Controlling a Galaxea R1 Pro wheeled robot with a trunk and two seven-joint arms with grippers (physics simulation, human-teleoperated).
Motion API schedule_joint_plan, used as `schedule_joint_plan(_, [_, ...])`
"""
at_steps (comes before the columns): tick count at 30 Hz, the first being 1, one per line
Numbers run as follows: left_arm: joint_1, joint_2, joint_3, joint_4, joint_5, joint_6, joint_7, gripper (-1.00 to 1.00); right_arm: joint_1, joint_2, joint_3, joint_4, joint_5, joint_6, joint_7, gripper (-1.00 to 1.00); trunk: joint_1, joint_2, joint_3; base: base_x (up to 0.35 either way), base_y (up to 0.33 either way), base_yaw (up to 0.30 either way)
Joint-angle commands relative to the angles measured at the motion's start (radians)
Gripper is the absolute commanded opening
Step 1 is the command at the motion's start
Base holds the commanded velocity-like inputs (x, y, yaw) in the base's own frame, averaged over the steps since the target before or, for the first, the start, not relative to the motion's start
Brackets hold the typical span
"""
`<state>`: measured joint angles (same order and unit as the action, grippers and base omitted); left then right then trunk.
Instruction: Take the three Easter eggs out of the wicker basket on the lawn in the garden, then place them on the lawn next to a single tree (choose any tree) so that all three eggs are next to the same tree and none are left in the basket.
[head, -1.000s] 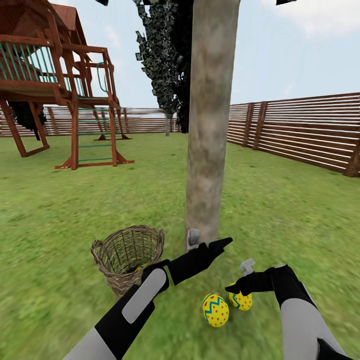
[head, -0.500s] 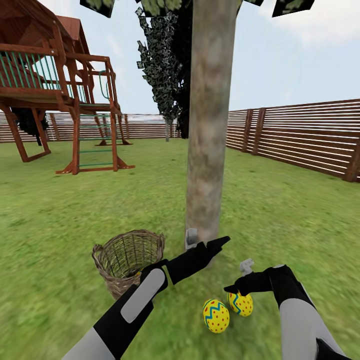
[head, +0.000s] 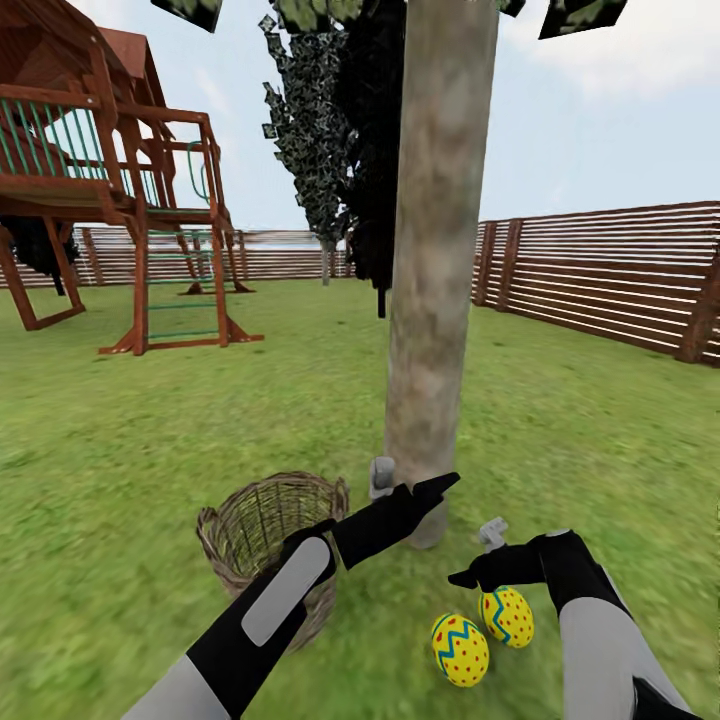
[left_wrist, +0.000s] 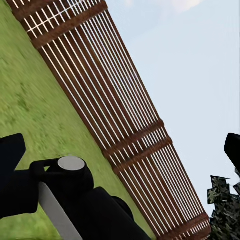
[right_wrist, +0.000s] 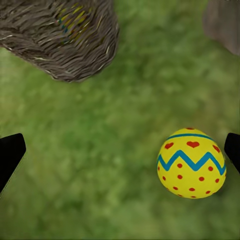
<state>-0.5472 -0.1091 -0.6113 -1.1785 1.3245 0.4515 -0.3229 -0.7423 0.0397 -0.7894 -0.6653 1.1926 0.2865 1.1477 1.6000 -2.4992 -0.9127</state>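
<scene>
Yellow Easter eggs (head: 459, 649) are lying on the lawn (head: 560, 440) beside the tree (head: 430, 330), two of them; a third is showing through the wicker basket (head: 265, 530) near that trunk. Both the right hand (head: 478, 556) and the left hand (head: 412, 488) are hanging wide and empty, so fetching the third egg is probably coming next.

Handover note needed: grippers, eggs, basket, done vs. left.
Left gripper: raised beside the trunk, open, empty.
Right gripper: open, empty, above the near eggs.
Two eggs lie on the lawn by the tree.
Basket stands on the grass left of the trunk; yellow shows through its weave in the right wrist view, likely the third egg.
Done: two eggs placed. Left: take the third out and set it beside them.
</scene>
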Motion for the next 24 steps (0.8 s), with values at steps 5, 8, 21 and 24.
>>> schedule_joint_plan(5, [0.000,0.000,0.000,-0.001,0.009,0.006,-0.001,1.00,-0.002,0.001,-0.007,-0.002,0.004,0.010,0.006,1.00,0.000,0.000,0.005,0.011,0.305,-0.210])
schedule_joint_plan(8, [0.000,0.000,0.000,-0.001,0.009,0.006,-0.001,1.00,-0.002,-0.001,-0.007,-0.002,0.001,0.010,0.007,1.00,0.000,0.000,0.008,0.001,0.307,-0.211])
schedule_joint_plan(21, [0.000,0.000,-0.001,-0.003,0.009,0.006,-0.001,1.00,-0.001,-0.010,-0.007,-0.003,-0.082,0.011,0.007,1.00,0.000,0.000,0.023,0.000,0.299,-0.211])
schedule_joint_plan(24, [0.000,0.000,-0.001,-0.002,0.009,0.006,-0.001,1.00,-0.001,-0.010,-0.007,-0.004,-0.082,0.011,0.007,1.00,0.000,0.000,0.027,0.000,0.302,-0.211])
